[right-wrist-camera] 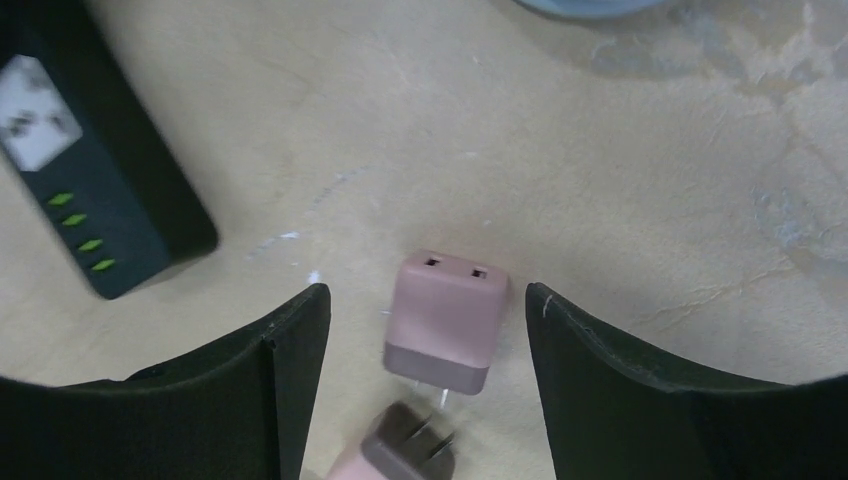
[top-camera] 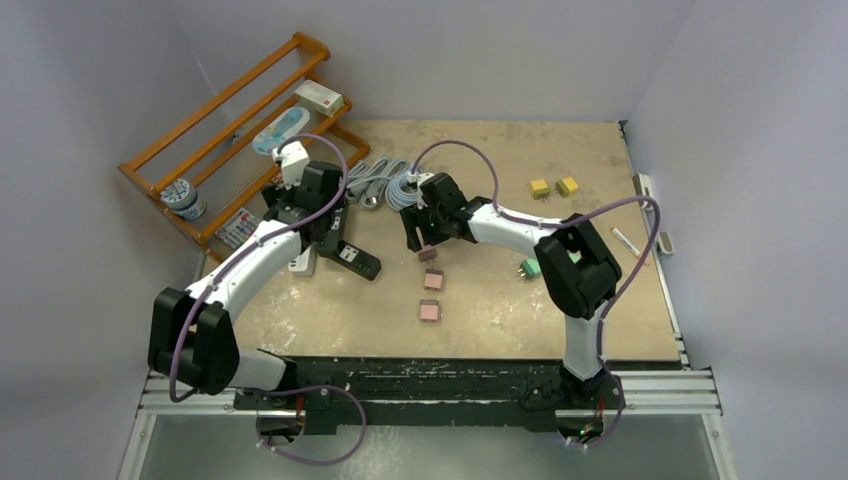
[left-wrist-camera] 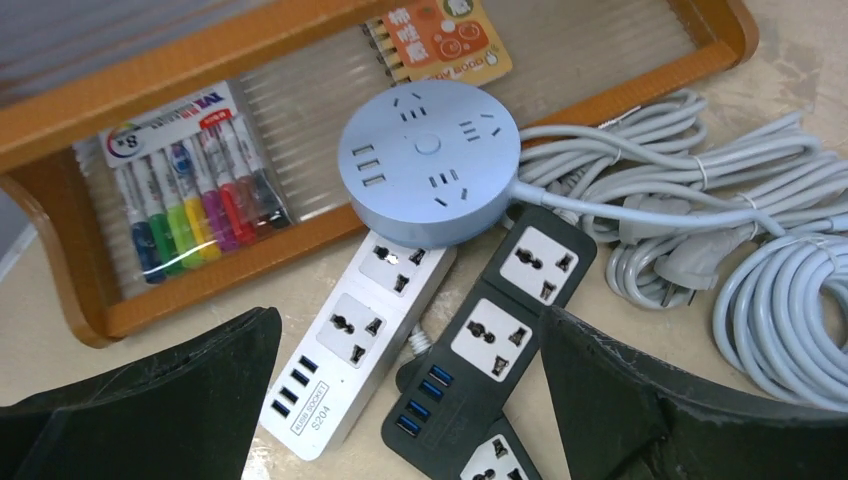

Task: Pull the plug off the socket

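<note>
Only the left wrist view showed the sockets clearly: four power strips, a round grey one, a white one marked "S204" and two black ones. The left gripper hung over them, fingers spread wide, holding nothing. From overhead, three pink plugs (the right wrist view caught just two), two yellow adapters and two green plugs lay on the table. The right gripper stood open astride one pink plug, which lay loose on the table, untouched, clear of every socket.

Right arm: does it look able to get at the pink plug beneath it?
Probably yes: the right gripper has its jaws open either side of the pink plug; nothing covers it.
</note>
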`<state>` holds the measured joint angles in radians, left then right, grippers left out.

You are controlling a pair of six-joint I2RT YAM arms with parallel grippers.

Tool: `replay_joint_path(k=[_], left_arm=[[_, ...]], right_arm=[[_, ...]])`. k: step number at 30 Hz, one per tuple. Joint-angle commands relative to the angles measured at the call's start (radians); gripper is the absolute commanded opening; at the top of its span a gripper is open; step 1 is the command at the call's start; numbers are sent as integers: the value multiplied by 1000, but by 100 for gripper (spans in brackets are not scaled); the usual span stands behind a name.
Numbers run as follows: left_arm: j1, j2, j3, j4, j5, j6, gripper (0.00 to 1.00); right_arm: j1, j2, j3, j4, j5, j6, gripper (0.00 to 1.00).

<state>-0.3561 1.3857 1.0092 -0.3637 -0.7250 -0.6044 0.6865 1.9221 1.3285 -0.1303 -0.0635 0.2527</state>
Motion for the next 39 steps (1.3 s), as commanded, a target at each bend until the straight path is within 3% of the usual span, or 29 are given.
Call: replay_joint_path(k=[1, 7, 17, 19, 21, 24, 32, 39], left_arm=[[-6, -70, 69, -51, -64, 53, 100], [-5, -166, 35, 27, -7, 109, 100], [-5, -124, 58, 1, 8, 96, 100], [-5, -125, 58, 5, 13, 95, 100], [-5, -128, 57, 2, 18, 95, 100], [-5, -134, 54, -1, 21, 95, 100], [-4, -150, 57, -2, 51, 98, 100], [-5, -148, 56, -10, 93, 95, 100]], right_arm=[[12, 44, 58, -87, 98, -32, 71], [18, 81, 82, -115, 103, -12, 44], [-35, 131, 148, -123, 153, 109, 37], [-47, 148, 183, -132, 143, 130, 44], [-48, 149, 213, -142, 134, 135, 65], [-45, 91, 182, -104, 165, 131, 76], [34, -67, 38, -199, 232, 51, 78], [96, -80, -36, -262, 158, 116, 76]])
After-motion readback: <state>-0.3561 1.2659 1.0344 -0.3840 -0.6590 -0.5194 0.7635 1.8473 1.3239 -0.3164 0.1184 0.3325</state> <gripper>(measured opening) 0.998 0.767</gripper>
